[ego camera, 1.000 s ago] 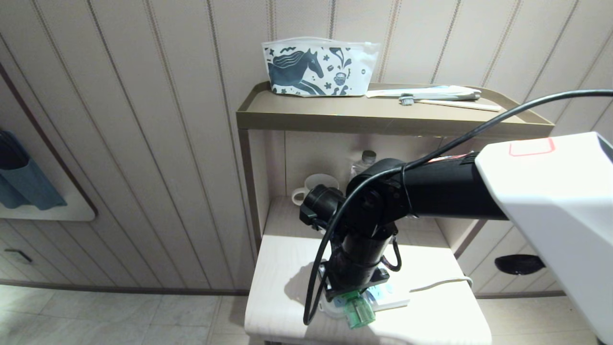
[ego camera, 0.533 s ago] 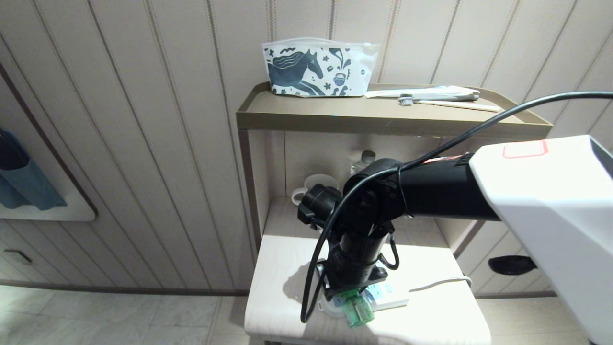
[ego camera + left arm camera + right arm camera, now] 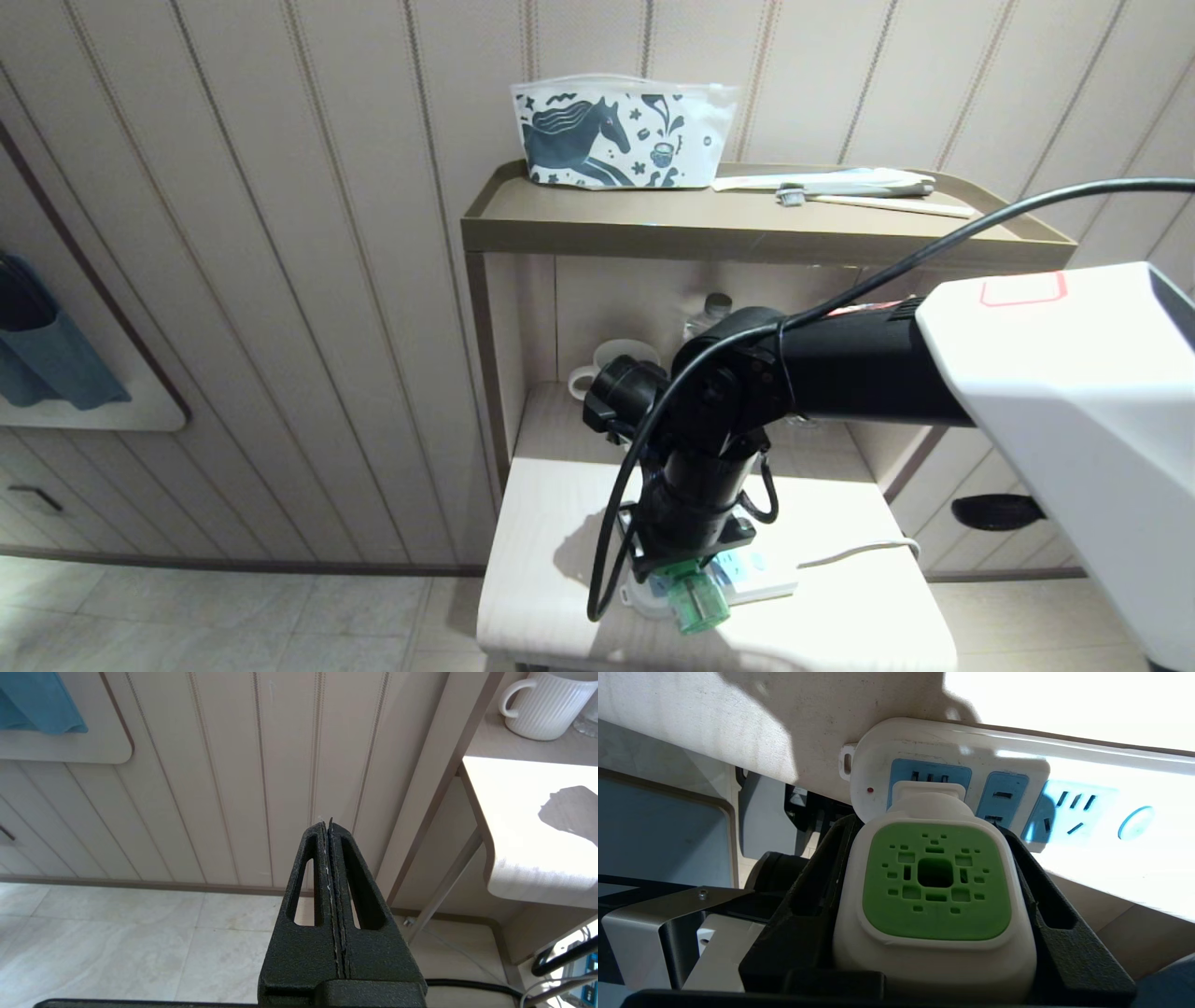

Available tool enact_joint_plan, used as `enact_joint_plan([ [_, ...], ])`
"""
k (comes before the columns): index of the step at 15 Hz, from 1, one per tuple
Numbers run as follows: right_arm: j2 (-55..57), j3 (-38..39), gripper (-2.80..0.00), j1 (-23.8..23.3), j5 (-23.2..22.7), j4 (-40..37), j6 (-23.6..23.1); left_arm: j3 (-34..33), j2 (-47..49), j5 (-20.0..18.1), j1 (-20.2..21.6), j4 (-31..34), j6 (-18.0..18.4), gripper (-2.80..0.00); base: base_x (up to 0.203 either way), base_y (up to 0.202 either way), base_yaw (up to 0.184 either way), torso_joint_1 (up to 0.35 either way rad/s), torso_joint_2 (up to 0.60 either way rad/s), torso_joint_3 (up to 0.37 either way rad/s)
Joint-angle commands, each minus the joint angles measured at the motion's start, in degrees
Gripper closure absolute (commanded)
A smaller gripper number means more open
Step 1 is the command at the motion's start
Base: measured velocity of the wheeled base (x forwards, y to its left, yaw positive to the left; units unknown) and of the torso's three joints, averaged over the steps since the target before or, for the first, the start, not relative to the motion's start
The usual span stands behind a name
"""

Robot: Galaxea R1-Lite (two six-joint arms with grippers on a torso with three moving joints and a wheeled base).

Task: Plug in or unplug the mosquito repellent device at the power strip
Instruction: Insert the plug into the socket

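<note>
The mosquito repellent device (image 3: 936, 882) has a white head with a green vented face, and its green bottle (image 3: 695, 602) points toward the table's front edge. My right gripper (image 3: 927, 828) is shut on the head, one black finger on each side. The plug end sits against the end socket of the power strip (image 3: 1017, 760), and the prongs are hidden. In the head view the power strip (image 3: 767, 583) lies on the small white table (image 3: 551, 523) under my right gripper (image 3: 686, 560). My left gripper (image 3: 329, 823) is shut and empty, parked low beside the table and facing the panelled wall.
The strip's white cord (image 3: 859, 553) runs right across the table. A white mug (image 3: 611, 364) and a clear bottle (image 3: 711, 313) stand on the shelf behind. A horse-print pouch (image 3: 616, 131) and a toothbrush (image 3: 868, 196) lie on the top tray.
</note>
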State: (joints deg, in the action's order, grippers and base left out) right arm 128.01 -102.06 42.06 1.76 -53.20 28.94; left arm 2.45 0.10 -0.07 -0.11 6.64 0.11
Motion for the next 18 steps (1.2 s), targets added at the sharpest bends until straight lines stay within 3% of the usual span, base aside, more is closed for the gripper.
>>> enact_joint_plan([
  [1, 0.8, 0.2, 0.00, 0.1, 0.2, -0.3, 0.2, 0.0, 0.1, 0.0, -0.1, 0.0, 0.0, 0.00, 0.000, 0.000, 0.000, 0.000, 0.00, 0.000],
  [18, -0.8, 3.9, 0.00, 0.7, 0.6, 0.0, 1.2, 0.0, 0.1, 0.0, -0.1, 0.0, 0.0, 0.00, 0.000, 0.000, 0.000, 0.000, 0.00, 0.000],
])
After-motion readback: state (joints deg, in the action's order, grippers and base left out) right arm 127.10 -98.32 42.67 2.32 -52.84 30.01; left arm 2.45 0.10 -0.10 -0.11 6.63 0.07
